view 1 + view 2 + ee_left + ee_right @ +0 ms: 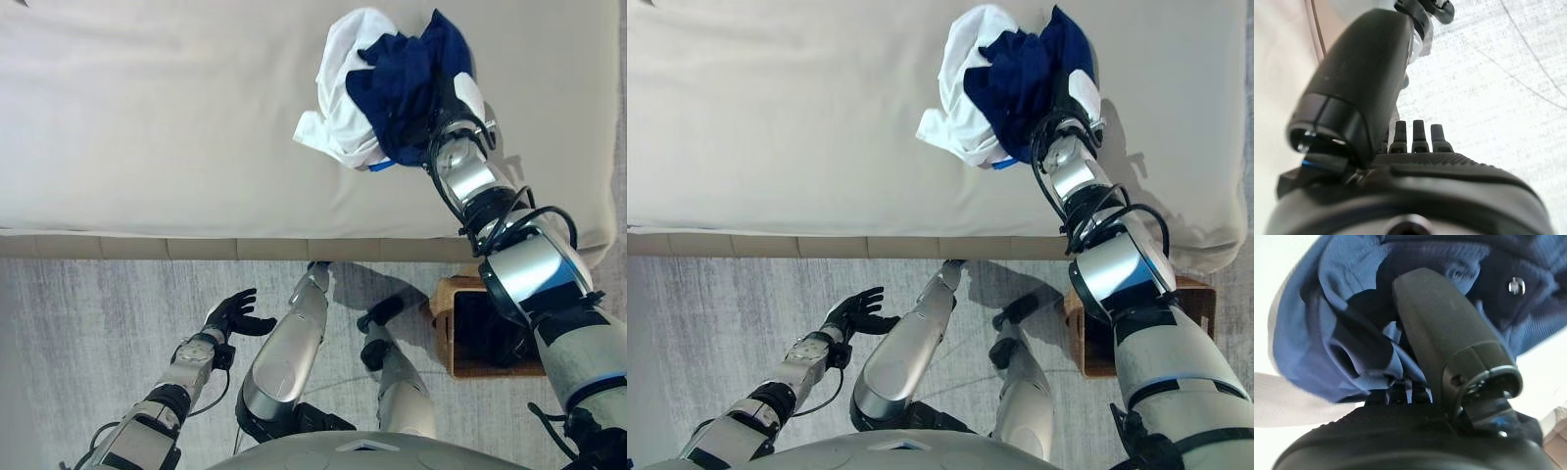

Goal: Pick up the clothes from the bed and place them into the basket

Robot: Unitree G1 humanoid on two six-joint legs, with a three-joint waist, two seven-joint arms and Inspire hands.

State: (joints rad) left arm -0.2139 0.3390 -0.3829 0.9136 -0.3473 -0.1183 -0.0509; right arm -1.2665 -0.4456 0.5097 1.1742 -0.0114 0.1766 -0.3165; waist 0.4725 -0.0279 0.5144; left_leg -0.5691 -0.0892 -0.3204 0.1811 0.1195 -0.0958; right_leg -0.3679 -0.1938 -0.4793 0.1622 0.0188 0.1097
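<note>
Navy cloth (pixel 1352 328) bunched with a white garment (pixel 338 88) wraps our right hand (pixel 1449 342), whose fingers are buried in its folds above the bed (pixel 147 117), presumably for carrying to the wicker basket (pixel 446 304) on the floor below. Our left hand (pixel 233 315) hangs idle, fingers relaxed.

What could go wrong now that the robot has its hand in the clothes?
The right hand has its fingers buried in the navy garment, so the grip can't be judged. If it is weak, the cloth might slip out on lifting.

The white garment lies bunched against the navy one. It could get dragged along and drop on the floor, or stay behind on the bed.

The basket sits low beside the bed, so a dangling sleeve might miss it.
</note>
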